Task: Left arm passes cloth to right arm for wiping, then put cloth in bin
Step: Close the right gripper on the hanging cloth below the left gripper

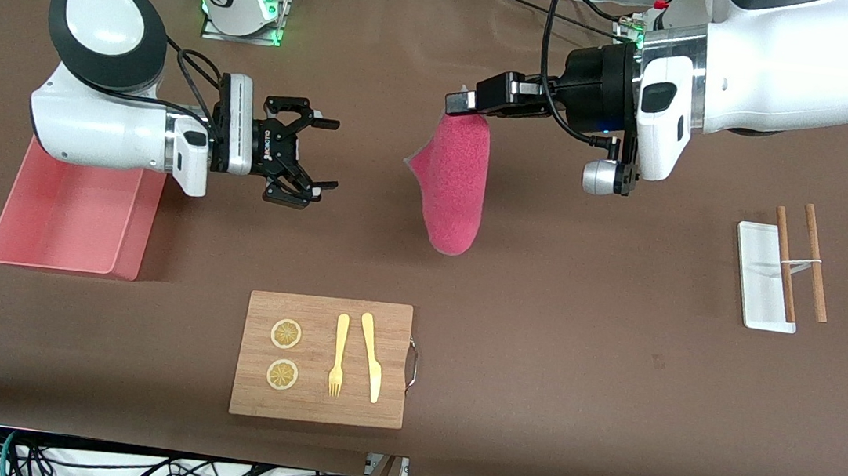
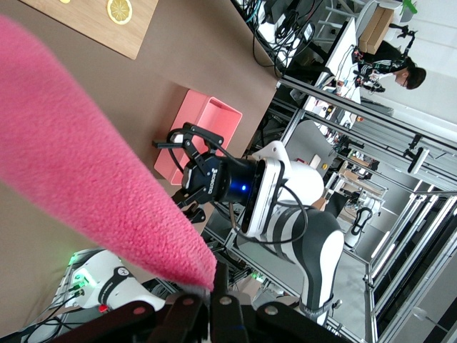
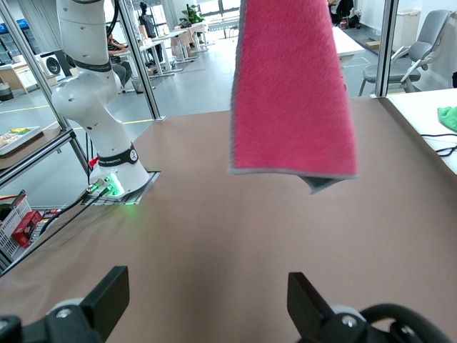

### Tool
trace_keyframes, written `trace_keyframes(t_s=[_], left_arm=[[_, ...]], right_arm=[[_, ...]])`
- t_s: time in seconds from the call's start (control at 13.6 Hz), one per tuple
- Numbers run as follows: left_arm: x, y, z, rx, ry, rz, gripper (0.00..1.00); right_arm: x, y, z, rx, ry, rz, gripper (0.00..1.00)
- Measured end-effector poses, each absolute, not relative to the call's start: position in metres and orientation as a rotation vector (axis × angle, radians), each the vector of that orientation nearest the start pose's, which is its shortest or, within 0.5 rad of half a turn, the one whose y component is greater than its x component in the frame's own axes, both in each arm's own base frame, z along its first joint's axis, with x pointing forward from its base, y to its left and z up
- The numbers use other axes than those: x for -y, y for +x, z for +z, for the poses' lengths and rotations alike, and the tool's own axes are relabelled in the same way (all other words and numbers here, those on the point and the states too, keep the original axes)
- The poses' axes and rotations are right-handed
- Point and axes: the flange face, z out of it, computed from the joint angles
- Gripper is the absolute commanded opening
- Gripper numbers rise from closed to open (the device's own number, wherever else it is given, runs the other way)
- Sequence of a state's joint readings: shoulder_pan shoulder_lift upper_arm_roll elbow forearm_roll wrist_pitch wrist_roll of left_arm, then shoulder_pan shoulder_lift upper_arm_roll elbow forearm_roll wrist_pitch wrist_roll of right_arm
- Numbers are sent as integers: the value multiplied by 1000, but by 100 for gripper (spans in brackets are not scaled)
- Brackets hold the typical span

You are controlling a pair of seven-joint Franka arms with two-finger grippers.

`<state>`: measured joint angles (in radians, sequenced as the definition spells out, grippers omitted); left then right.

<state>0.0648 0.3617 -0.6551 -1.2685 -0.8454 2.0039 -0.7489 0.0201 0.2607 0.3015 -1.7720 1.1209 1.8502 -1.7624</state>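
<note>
The cloth [image 1: 455, 178] hangs pink face outward above the middle of the table, pinched at its top corner by my left gripper [image 1: 458, 104], which is shut on it. In the left wrist view the cloth [image 2: 86, 186] runs down into the closed left gripper [image 2: 214, 282]. My right gripper [image 1: 322, 156] hovers open over the table between the bin and the cloth, pointing at the cloth with a gap between them. In the right wrist view the cloth [image 3: 293, 93] dangles ahead of the empty right gripper [image 3: 207, 300]. The pink bin [image 1: 71, 217] sits at the right arm's end.
A wooden cutting board [image 1: 322, 359] with two lemon slices, a fork and a knife lies nearer the front camera than the cloth. A white tray [image 1: 762, 277] with two brown chopsticks [image 1: 815, 263] sits toward the left arm's end.
</note>
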Motion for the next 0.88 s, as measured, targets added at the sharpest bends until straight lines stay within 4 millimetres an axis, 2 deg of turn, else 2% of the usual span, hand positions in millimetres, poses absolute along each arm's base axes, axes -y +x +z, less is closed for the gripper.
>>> trace_keyframes(t_s=[0.22, 0.59, 0.88], left_arm=[[350, 586, 662, -476, 1985, -345, 0], [395, 571, 658, -567, 1986, -296, 0], [393, 573, 657, -590, 1982, -301, 0]], right_arm=[[-271, 566, 464, 1520, -1419, -698, 100], [-317, 542, 476, 1519, -1396, -651, 100], [-332, 532, 487, 1522, -1405, -653, 100]])
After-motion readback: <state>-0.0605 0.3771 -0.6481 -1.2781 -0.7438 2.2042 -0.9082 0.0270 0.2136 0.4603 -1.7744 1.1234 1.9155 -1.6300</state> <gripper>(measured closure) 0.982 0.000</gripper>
